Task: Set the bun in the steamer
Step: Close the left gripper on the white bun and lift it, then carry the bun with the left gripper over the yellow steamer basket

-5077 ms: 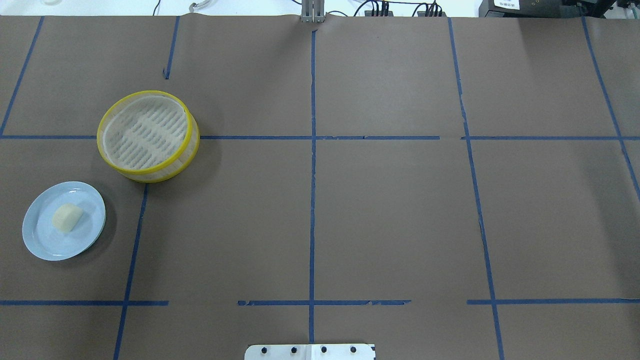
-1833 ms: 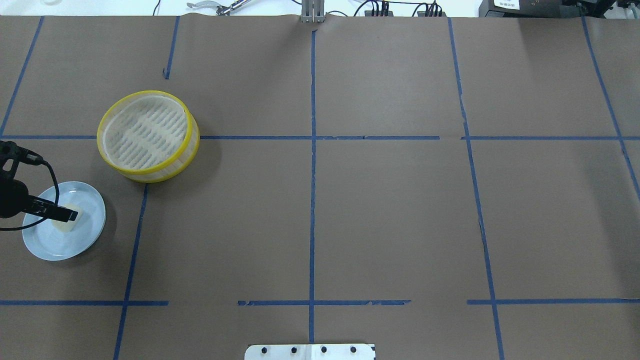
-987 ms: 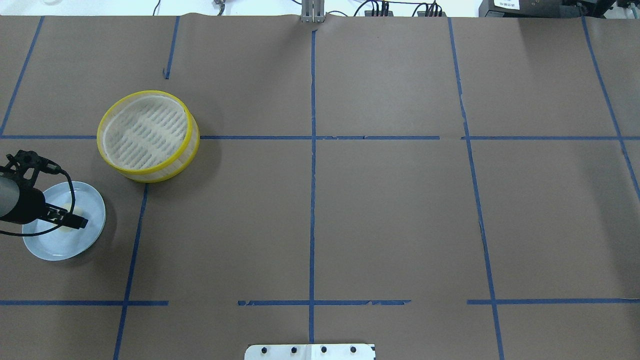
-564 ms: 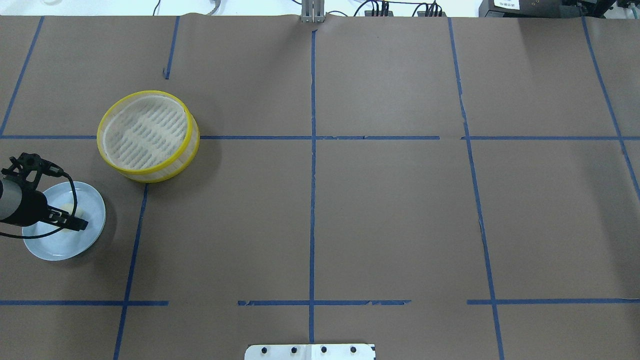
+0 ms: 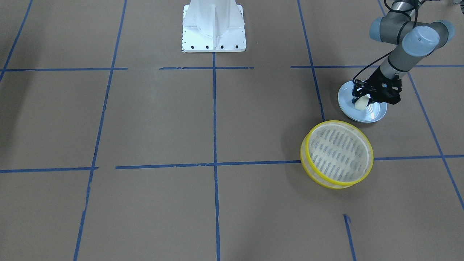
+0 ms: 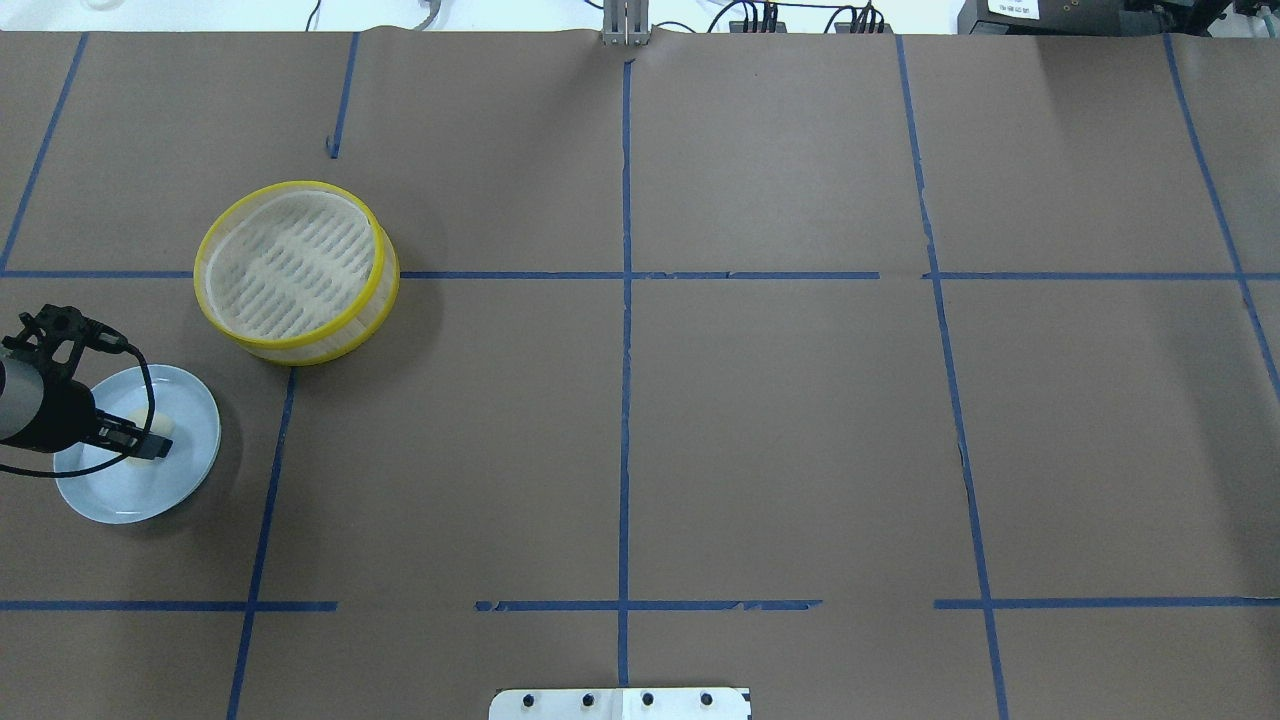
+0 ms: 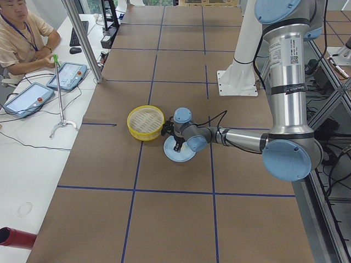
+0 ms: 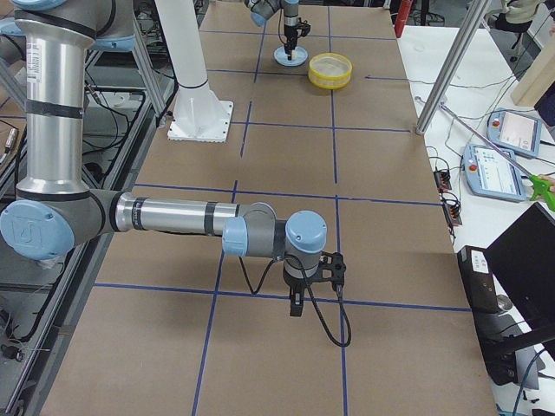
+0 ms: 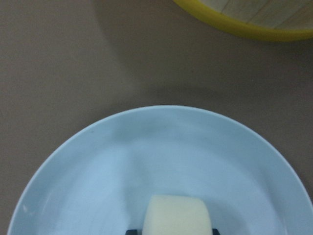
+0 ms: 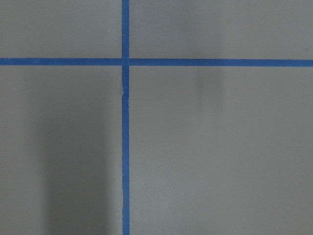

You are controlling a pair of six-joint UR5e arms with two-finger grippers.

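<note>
The cream-white bun (image 5: 360,104) sits between the fingers of my left gripper (image 5: 364,102), low over the pale blue plate (image 5: 347,108). In the left wrist view the bun (image 9: 176,216) shows at the bottom edge, with dark fingertips on either side and the plate (image 9: 146,147) under it. From overhead the left gripper (image 6: 150,443) covers most of the bun (image 6: 160,429). The yellow-rimmed steamer (image 6: 295,270) stands beyond the plate and holds nothing. My right gripper (image 8: 295,305) shows only in the exterior right view, and I cannot tell whether it is open or shut.
Brown paper with blue tape lines covers the table. The white robot base (image 5: 214,27) stands at the near edge of the table. An operator (image 7: 22,33) sits with tablets at the side bench. The right wrist view shows only paper and tape.
My left arm came in from the left edge and lowered its gripper onto the bun. In the last half second the plate slid slightly to the right under the gripper.
</note>
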